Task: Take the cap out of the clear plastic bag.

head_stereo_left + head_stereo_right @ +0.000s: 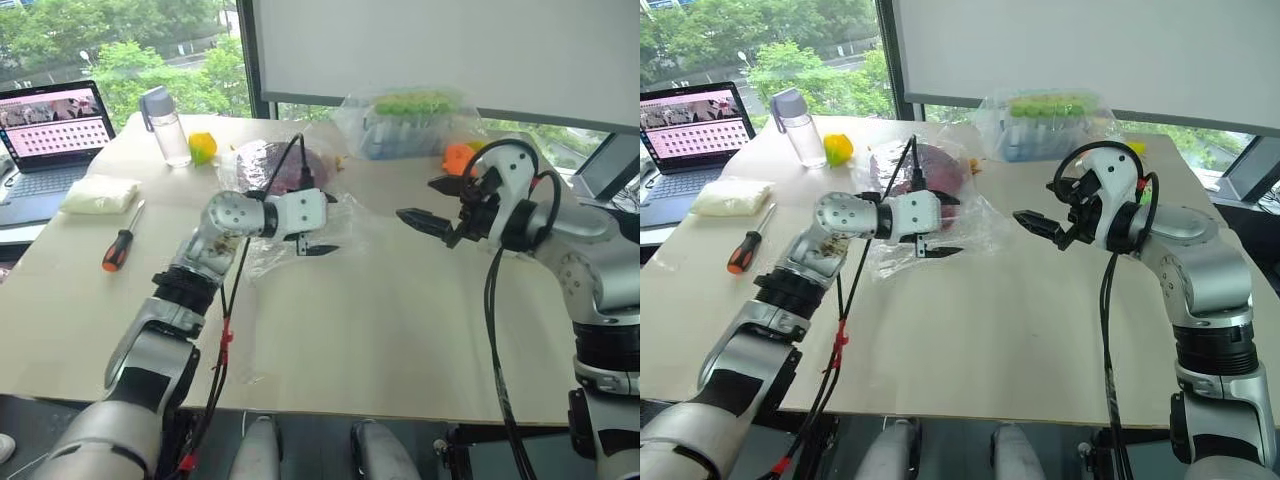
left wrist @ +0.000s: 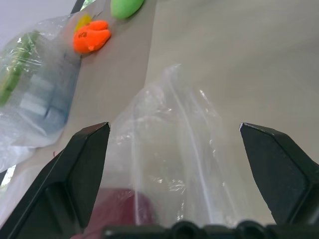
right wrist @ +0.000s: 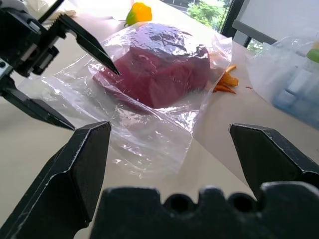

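Note:
The cap (image 1: 275, 165) is dark red and lies inside the clear plastic bag (image 1: 345, 215) at the middle back of the table. The bag's flat, empty part spreads toward the right and front. My left gripper (image 1: 322, 222) hovers open just over this near part of the bag, fingers pointing right, with nothing between them. In the left wrist view, bag film (image 2: 169, 164) and a bit of red cap (image 2: 119, 209) lie under its fingers. My right gripper (image 1: 418, 198) stands open above the table to the right of the bag, pointing left at it; the right wrist view faces the cap (image 3: 159, 69).
A wrapped tray with green items (image 1: 410, 125) and an orange toy (image 1: 458, 158) sit at the back right. A water bottle (image 1: 165, 125), a yellow-green toy (image 1: 203, 147), a white packet (image 1: 98, 193), a screwdriver (image 1: 120, 248) and a laptop (image 1: 50, 130) are on the left.

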`<state>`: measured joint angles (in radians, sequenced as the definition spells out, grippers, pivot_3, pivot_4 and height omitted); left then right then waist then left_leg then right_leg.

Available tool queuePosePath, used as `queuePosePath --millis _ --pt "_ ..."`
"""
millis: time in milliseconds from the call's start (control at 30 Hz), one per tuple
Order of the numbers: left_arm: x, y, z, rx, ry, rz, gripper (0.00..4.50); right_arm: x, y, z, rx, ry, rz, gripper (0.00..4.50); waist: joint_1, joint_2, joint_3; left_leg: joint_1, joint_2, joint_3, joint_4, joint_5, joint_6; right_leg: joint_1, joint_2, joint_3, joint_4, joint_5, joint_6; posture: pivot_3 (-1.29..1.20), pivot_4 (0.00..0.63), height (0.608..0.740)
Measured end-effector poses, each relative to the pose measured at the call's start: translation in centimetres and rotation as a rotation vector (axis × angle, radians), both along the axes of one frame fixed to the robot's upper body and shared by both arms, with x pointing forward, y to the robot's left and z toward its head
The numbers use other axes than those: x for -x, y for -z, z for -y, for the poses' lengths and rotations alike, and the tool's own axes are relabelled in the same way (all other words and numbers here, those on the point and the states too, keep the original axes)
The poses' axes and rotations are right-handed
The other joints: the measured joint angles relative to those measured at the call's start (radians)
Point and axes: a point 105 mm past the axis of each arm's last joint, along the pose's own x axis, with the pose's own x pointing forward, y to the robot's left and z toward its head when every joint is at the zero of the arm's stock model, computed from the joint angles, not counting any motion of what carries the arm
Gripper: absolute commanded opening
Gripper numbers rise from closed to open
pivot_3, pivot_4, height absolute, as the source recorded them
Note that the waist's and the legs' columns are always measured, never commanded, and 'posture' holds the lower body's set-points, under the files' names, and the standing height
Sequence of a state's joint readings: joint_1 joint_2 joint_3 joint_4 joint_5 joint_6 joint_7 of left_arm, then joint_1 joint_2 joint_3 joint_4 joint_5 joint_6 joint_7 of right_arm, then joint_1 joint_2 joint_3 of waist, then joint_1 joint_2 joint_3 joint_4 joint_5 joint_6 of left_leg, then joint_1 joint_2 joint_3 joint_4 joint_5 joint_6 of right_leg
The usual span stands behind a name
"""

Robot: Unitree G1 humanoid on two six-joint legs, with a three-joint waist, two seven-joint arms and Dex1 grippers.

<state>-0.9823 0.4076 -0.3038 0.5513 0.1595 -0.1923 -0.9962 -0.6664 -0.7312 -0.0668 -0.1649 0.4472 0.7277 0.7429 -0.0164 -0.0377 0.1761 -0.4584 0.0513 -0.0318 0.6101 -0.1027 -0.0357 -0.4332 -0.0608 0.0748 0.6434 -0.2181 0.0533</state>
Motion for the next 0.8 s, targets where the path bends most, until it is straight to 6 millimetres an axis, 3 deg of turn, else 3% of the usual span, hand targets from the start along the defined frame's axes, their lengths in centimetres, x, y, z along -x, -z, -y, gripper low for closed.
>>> queuePosePath --millis 167,800 --pt "-0.1 1.1 1.0 -0.043 0.009 0.028 4.46 0.1 0.1 0.1 -0.002 0.009 0.002 4.50 -0.001 0.000 0.000 0.000 0.000 0.000 -0.001 0.000 0.000 0.000 0.000 0.000 0.000 0.001 0.001 0.00 0.150 0.740" --pt "-2.0 1.9 -2.9 -0.179 -0.133 0.138 4.46 0.2 -0.2 0.3 -0.014 0.014 0.014 4.50 -0.002 0.000 0.000 0.000 0.000 0.000 -0.001 0.000 0.000 0.000 0.000 0.000 0.000 0.000 0.001 0.00 0.150 0.740"
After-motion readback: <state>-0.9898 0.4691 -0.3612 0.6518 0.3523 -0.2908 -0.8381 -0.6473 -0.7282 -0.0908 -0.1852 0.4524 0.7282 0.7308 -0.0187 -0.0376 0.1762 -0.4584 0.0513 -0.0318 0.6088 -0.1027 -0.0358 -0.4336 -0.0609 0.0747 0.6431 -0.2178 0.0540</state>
